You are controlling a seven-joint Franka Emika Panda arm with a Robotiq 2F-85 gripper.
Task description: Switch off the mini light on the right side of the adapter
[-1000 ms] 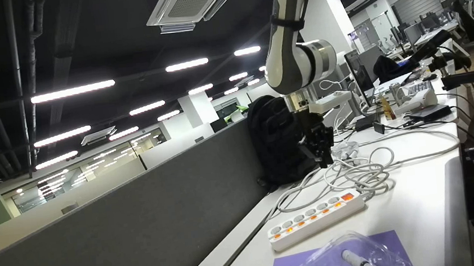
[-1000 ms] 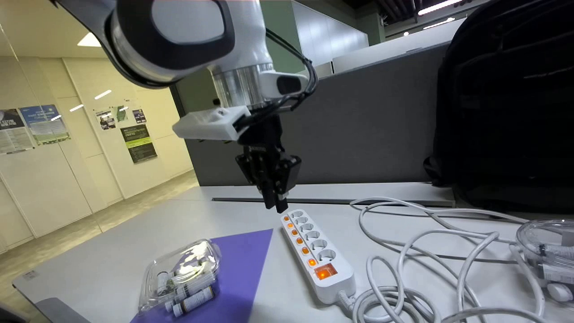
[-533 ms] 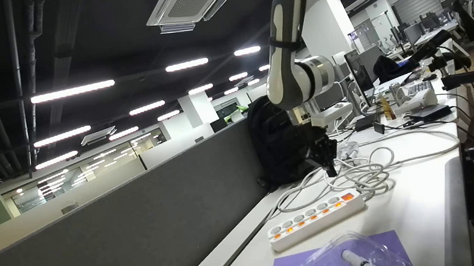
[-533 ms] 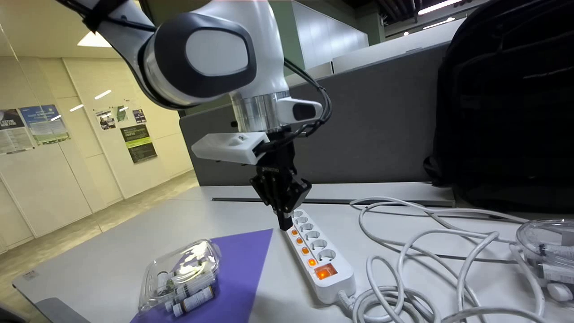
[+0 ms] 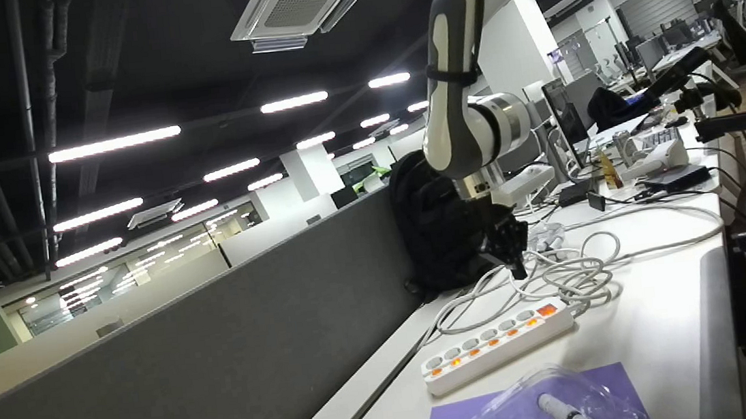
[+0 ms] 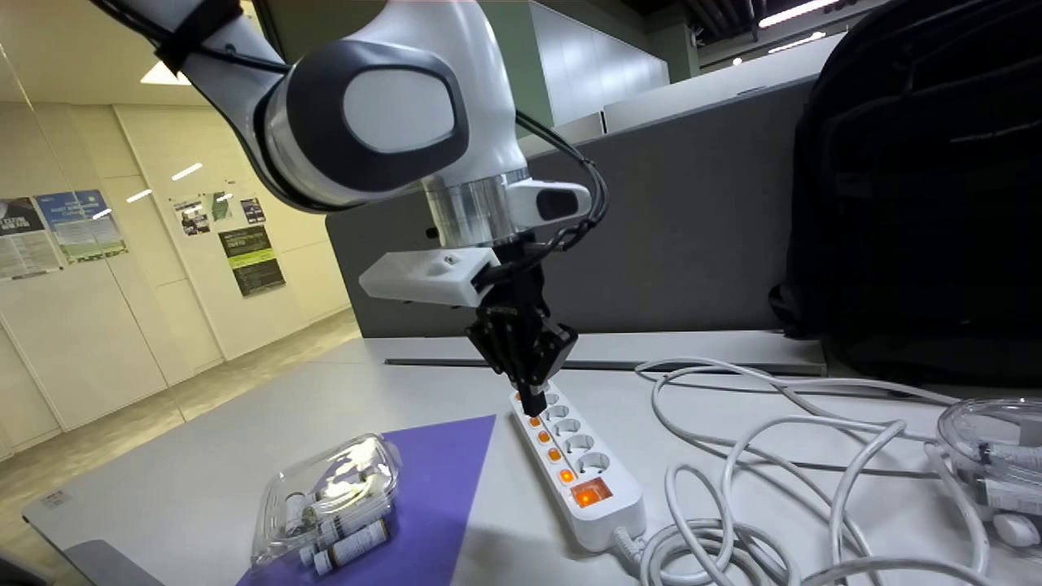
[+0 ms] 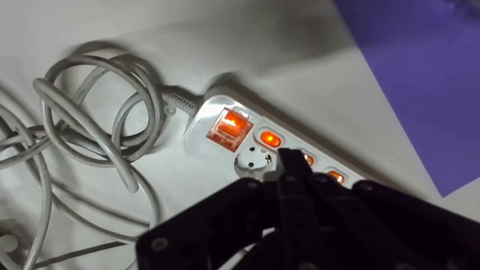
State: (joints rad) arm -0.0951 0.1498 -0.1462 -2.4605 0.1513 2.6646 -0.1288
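The adapter, a white power strip, lies on the table in both exterior views and in the wrist view. It has a row of sockets, a row of small orange lit switches and one larger lit orange switch at the cord end. The small light beside the large switch glows; it also shows in both exterior views. My gripper is shut and empty, fingertips together. It hangs above the strip, apart from it, in both exterior views. In the wrist view it partly covers the second small light.
A tangle of white cable lies by the strip's cord end. A purple sheet with a clear box of small bottles lies beside the strip. A black backpack and a grey partition stand behind.
My gripper has come down toward the strip, moving right in an exterior view, with only a small shift in the last half second. The fingertips seemed slightly apart a second ago. The lights look unchanged.
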